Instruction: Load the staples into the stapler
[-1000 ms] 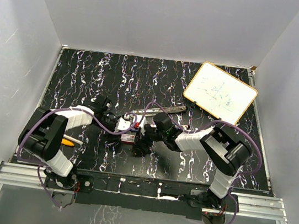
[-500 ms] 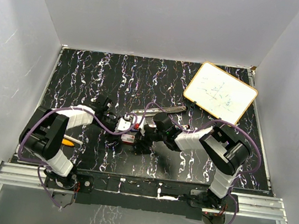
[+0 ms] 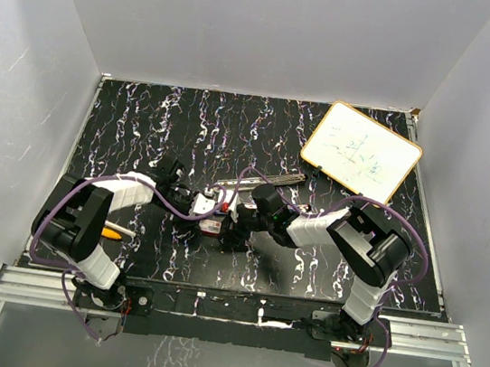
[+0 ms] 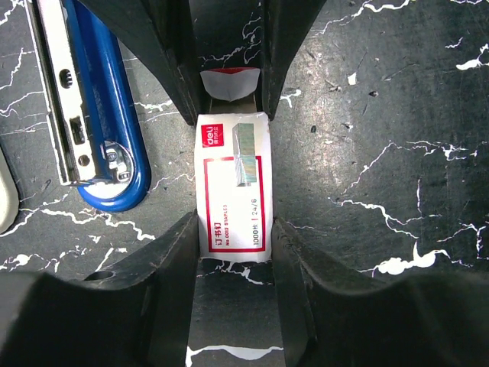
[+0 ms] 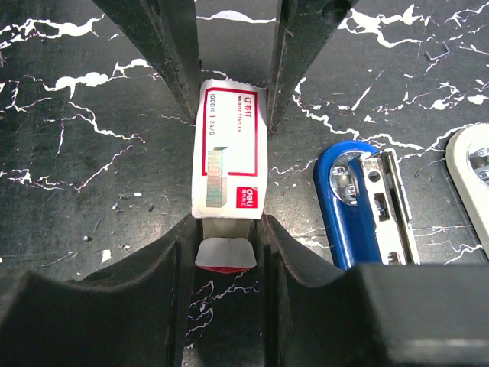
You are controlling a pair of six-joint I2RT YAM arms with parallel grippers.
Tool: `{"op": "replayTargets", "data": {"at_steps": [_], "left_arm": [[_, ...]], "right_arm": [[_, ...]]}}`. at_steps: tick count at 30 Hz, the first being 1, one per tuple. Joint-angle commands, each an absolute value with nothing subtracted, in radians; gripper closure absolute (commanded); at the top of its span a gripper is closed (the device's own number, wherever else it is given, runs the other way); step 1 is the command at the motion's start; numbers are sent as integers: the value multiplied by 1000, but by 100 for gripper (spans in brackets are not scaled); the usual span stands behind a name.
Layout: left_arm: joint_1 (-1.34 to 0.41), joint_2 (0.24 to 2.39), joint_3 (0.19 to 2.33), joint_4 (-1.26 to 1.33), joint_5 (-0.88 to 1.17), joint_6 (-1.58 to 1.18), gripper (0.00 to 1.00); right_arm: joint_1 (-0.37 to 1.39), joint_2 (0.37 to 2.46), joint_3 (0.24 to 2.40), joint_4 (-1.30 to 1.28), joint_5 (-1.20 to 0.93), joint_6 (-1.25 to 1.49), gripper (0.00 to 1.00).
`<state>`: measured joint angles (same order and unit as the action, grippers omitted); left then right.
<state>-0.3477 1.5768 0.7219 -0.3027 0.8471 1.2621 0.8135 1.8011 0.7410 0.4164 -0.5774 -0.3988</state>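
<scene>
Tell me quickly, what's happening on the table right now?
Both arms are working on the staple box. The left pincer grips one end and the right pincer grips the opposite end, where the box's flap hangs open. The blue stapler lies on the table beside the box, touched by neither pincer.

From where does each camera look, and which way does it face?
Top external: above and behind the robot, looking down at the table; left arm and right arm show.
Left wrist: on its arm, looking down at the staple box; own fingers show.
Right wrist: on its arm, looking down from the box's opposite end; own fingers show.
Shared: both wrist views show the staple box and blue stapler.
</scene>
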Motion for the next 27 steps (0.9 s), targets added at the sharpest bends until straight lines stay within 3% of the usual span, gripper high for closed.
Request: {"op": "replayTargets", "data": {"at_steps": [1,18,27], "left_arm": [[-353,1553,707,-308,794,1269,64],[-350,1525,711,-336,743,1273,65],[-307,1512,726,-407,729,1337,57]], "right_arm": [[808,1792,705,316,-557,-445,67],[795,1777,695,267,-543,-448,64],[784,1753,678,245,-556,-451,64]]}}
